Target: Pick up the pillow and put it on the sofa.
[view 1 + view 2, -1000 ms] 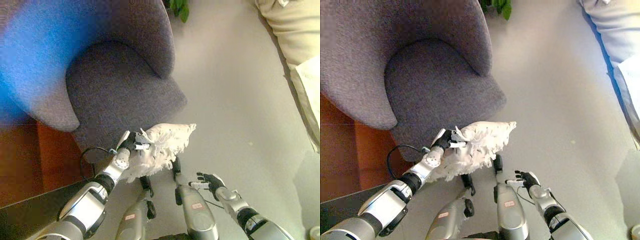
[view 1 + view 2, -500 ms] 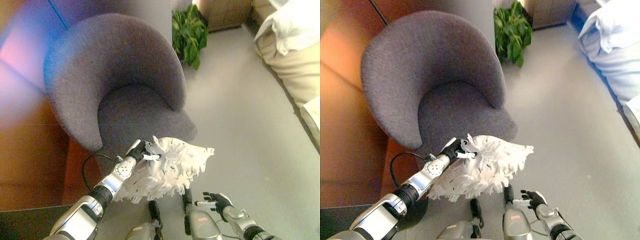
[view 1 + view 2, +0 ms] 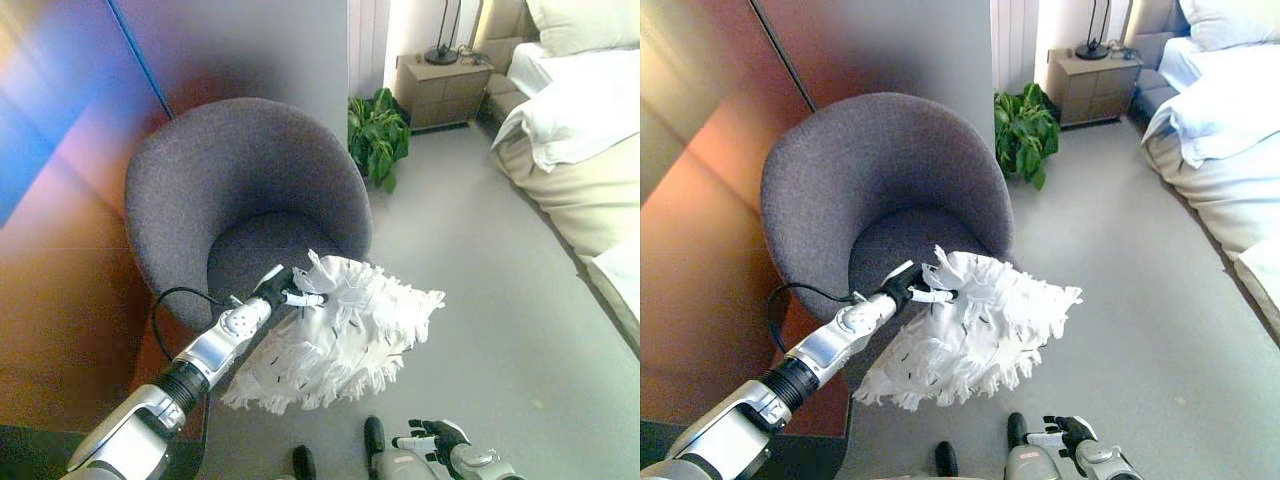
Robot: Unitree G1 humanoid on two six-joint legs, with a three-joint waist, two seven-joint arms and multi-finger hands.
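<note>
A white feathery pillow (image 3: 335, 335) hangs in the air in front of a grey round armchair (image 3: 240, 190). My left hand (image 3: 283, 290) is shut on the pillow's upper left edge and holds it above the floor, just before the chair's seat (image 3: 905, 245). My right hand (image 3: 435, 438) shows at the bottom edge, low and apart from the pillow, with its fingers spread and empty. The pillow shows in the right eye view (image 3: 975, 330) too, with my left hand (image 3: 912, 285) at its top edge.
A potted green plant (image 3: 378, 135) stands behind the chair to the right. A small wooden nightstand (image 3: 440, 90) with a lamp is at the back. A bed with white bedding (image 3: 575, 130) fills the right side. A wooden wall panel (image 3: 700, 250) runs along the left.
The camera has tilted up, so the chair back, plant, nightstand and bed come into view. My left hand has lifted the pillow higher. My right hand has risen a little.
</note>
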